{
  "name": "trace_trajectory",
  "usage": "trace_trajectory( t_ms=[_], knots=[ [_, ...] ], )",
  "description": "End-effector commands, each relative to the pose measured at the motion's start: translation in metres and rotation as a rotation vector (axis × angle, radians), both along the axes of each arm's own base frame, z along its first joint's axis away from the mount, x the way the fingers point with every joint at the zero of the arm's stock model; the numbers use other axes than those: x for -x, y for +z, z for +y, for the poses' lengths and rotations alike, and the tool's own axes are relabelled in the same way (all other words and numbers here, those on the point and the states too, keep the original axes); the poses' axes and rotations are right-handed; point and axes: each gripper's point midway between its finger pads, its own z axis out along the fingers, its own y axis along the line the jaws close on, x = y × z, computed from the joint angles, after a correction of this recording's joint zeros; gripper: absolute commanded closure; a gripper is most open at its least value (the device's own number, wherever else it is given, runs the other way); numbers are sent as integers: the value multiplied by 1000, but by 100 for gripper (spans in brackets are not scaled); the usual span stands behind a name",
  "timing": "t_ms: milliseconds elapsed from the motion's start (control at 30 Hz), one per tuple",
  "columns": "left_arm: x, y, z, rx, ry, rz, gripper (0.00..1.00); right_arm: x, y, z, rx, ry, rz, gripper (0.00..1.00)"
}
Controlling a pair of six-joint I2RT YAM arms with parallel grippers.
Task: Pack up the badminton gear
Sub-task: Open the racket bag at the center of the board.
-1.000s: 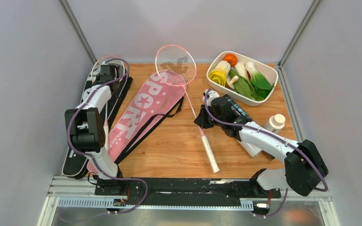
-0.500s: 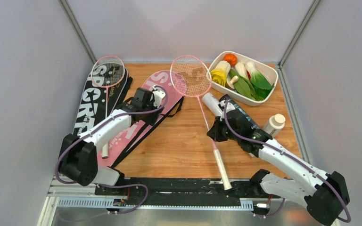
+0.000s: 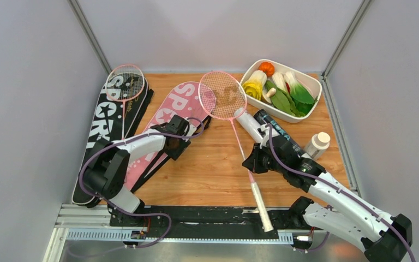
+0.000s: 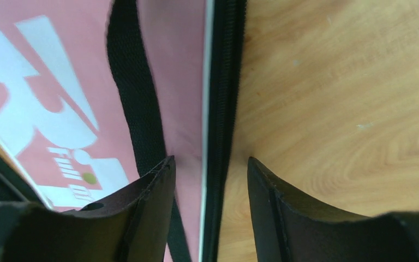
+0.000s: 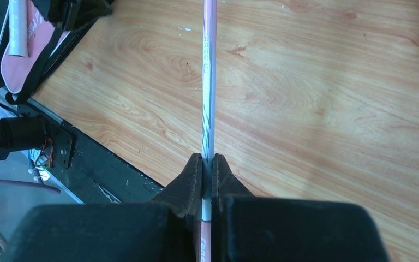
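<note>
My right gripper point(image 3: 249, 161) is shut on the thin shaft of a pink racket point(image 3: 222, 94), shaft also in the right wrist view point(image 5: 209, 93); its head hangs past the pink SPORT cover point(image 3: 175, 112), its white grip point(image 3: 262, 204) points to the near edge. My left gripper point(image 3: 181, 143) is open, its jaws astride the pink cover's zipped edge point(image 4: 221, 109) and black strap point(image 4: 133, 93). A second pink racket point(image 3: 124, 83) lies on the black SPORT cover point(image 3: 102, 123) at the left. A black and white tube point(image 3: 275, 131) lies behind my right arm.
A white bowl of toy vegetables point(image 3: 280, 88) stands at the back right. A small white bottle point(image 3: 317, 143) stands behind my right arm. Grey walls close in on both sides. The black rail point(image 3: 196, 215) runs along the near edge.
My right gripper has drawn the pink racket toward the near edge and right. My left arm has left the black cover and come down onto the pink cover's right edge.
</note>
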Motion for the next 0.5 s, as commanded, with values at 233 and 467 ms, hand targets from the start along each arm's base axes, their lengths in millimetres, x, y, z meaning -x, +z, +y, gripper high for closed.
trace_trajectory(
  t_ms=[233,467],
  knots=[
    [-25,9,1,-62,30,-42,98,10,6,6,-39,28,6,100],
    [-63,57,-50,191,60,-161,100,6,15,-25,62,-95,-9,100]
  ],
)
